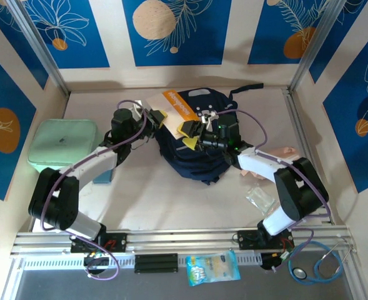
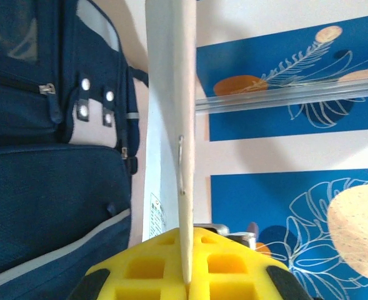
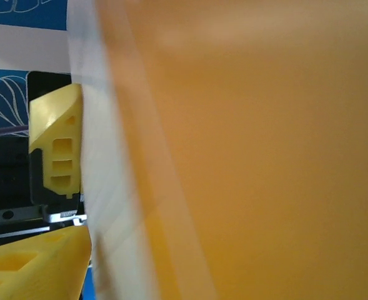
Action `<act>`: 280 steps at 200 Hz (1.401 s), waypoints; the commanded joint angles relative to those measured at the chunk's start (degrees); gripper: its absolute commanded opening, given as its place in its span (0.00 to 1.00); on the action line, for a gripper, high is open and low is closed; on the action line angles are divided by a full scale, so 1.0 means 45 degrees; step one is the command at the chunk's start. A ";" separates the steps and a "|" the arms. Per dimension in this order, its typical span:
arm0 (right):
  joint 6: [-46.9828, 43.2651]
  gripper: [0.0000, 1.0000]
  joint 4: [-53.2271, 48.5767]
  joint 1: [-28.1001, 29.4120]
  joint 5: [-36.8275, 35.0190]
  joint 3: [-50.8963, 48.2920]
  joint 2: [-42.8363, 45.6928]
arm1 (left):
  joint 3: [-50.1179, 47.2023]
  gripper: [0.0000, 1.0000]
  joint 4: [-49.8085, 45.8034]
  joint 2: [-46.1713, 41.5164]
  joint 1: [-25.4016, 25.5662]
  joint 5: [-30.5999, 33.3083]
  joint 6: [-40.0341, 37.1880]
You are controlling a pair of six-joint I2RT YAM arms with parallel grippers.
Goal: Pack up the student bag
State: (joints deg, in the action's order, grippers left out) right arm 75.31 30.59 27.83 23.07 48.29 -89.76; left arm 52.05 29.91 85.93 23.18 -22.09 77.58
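- Walls (image 1: pixel 171 31) of blue panels with white leaf drawings and orange discs close in a pale desk (image 1: pixel 171 206) on three sides.
- The student bag (image 1: pixel 199 162), dark navy, lies in the upper middle of the top frame; in the left wrist view it (image 2: pixel 46 206) fills the left side.
- A mint green case (image 1: pixel 65 145) sits at the left edge of the desk, well apart from the bag.
- A thin booklet (image 1: pixel 171 105), white with an orange band, lies tilted over the bag's upper left.
- The left arm slants from the lower left up to the bag. The left claw (image 1: pixel 155 117) is clamped on the booklet's edge, its yellow fingers (image 2: pixel 152 269) pressed on the thin white sheet (image 2: pixel 171 94).
- The right arm bends at an elbow on the right and reaches left over the bag. The right claw (image 1: pixel 188 136) stands with its fingers apart at the booklet's lower edge; whether it touches cannot be told.
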 commanded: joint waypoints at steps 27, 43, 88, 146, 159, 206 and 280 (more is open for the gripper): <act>0.1041 0.72 0.2002 -0.0011 0.0121 0.0203 -0.0557 | -0.0077 0.00 0.1054 -0.0040 0.0142 -0.0153 0.0407; 0.1078 0.67 0.2284 -0.0032 -0.0028 0.0146 -0.0559 | -0.0136 0.00 0.0833 -0.0150 0.0142 -0.0097 0.0290; 0.0952 0.55 0.2521 -0.0196 -0.0302 -0.0330 -0.0275 | -0.0337 0.00 0.0230 -0.0394 0.0113 0.0031 0.0027; 0.0126 0.31 0.1482 -0.0639 0.0009 -0.0158 0.0129 | -0.0610 0.00 -0.1335 -0.0580 0.0005 -0.0060 -0.0798; -0.0095 0.26 0.1191 -0.0639 0.0069 0.0031 0.0131 | -0.0557 0.00 -0.1516 -0.0551 0.0005 -0.0212 -0.0971; -0.1636 0.00 -0.0480 -0.0865 0.0543 0.0576 0.0288 | 0.0368 0.25 -0.4902 -0.0815 0.0005 -0.0415 -0.3662; -0.5517 0.00 -0.6307 -0.3355 -0.1059 0.0146 0.3513 | 0.3631 0.60 -1.1325 0.0169 0.1984 0.3689 -1.0994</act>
State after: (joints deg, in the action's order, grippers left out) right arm 58.17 12.97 17.52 20.29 48.93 -78.26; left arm 62.52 -9.69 83.24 27.40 -13.19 42.24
